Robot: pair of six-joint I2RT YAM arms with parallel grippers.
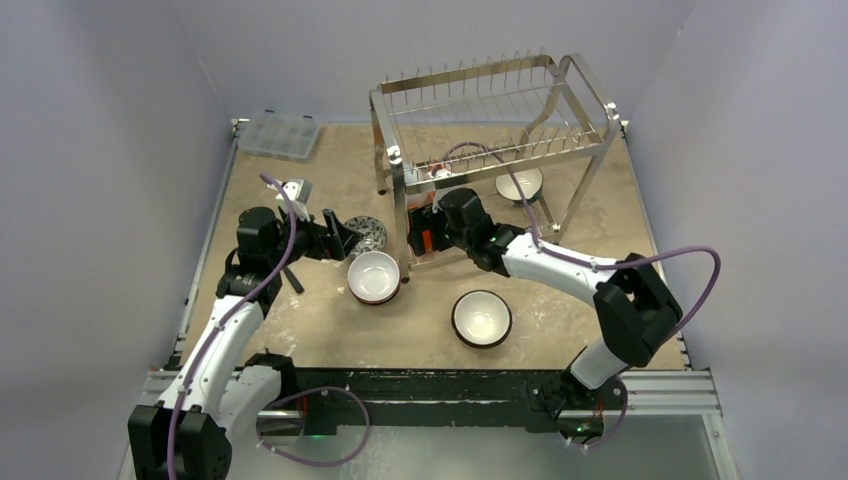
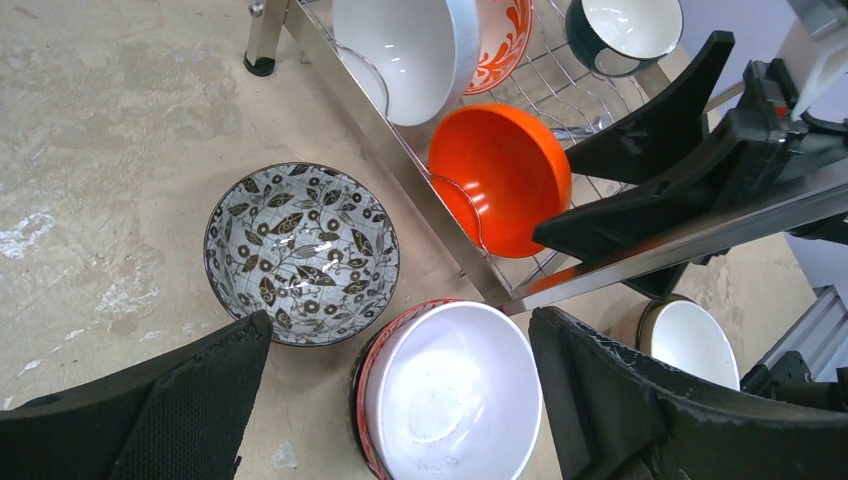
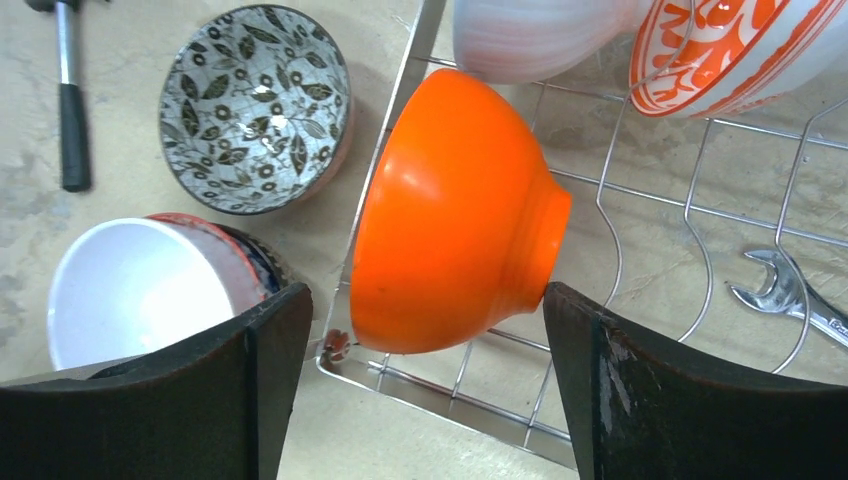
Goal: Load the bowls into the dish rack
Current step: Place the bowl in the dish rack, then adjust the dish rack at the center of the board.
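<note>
9 bowls (image 2: pixel 301 252); 1 dish rack (image 1: pixel 470 72); 1 clear box (image 1: pixel 280 134); 1 wrench (image 3: pixel 790 295); 2 arms (image 1: pixel 560 265).

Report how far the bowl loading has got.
Done: the orange bowl, a white bowl, a red-and-white patterned bowl and a dark green bowl sit in the dish rack. In hand: the right gripper stands open around the orange bowl; the left gripper hangs open over the red-rimmed bowl. Left: that bowl and the two stacked with it, the leaf-patterned bowl and the dark-rimmed bowl on the table.
</note>
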